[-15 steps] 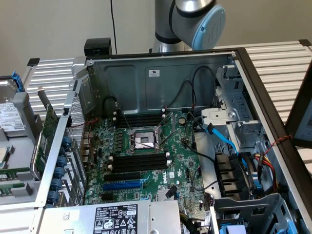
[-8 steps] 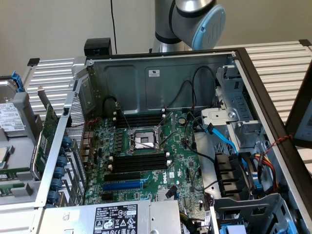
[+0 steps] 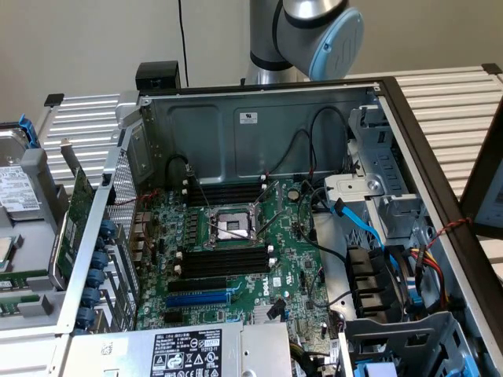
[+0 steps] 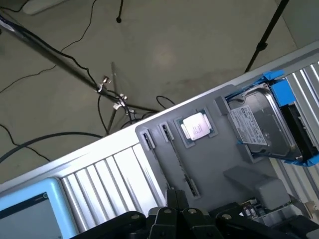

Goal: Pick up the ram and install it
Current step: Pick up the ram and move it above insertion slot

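At the exterior view's left edge, a narrow green board that I take for the ram (image 3: 21, 276) lies in a grey holder tray (image 3: 35, 305) outside the case. In the wrist view the same tray (image 4: 219, 154) shows thin boards standing edge-on in its slots (image 4: 174, 159); I cannot tell which one is the ram. My gripper (image 4: 175, 196) hangs above the tray, close to those slots, shut with nothing between its fingers. Inside the open computer case, the long black memory slots (image 3: 224, 259) flank the CPU socket (image 3: 232, 226) on the motherboard.
A hard drive in a blue caddy (image 4: 264, 124) and a loose processor chip (image 4: 195, 125) also rest in the tray. A larger green expansion card (image 3: 78, 216) stands in the tray beside the case's left wall. Cables and a blue drive cage (image 3: 377, 267) crowd the case's right side. The arm's elbow (image 3: 322, 31) rises behind the case.
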Motion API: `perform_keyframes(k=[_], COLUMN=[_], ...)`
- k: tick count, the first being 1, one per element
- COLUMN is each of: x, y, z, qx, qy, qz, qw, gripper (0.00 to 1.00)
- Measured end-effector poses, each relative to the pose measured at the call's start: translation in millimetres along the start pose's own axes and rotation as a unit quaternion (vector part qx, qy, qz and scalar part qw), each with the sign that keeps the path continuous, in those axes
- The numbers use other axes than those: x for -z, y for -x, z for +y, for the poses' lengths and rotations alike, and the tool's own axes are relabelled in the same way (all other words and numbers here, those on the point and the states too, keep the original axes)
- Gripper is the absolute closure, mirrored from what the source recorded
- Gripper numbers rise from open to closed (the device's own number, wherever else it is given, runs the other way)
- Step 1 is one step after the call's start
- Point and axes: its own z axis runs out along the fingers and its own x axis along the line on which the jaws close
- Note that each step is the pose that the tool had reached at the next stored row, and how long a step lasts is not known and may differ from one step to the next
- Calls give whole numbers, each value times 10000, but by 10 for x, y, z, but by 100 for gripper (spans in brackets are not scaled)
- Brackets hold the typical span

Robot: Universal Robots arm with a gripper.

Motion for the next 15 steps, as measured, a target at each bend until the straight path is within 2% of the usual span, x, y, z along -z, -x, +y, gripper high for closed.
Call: perform_keyframes(k=[3,8,11,15], x=[-4,-11,-14,-19], y=[0,-1,-1,-1], z=[-1,-1,-1,-1], qx=[244,698,970,1336], qy=[-48,-69,-79,-85], qz=[-6,7,17,32], qw=[9997,9975,9953,9910], gripper=[90,90,90,90])
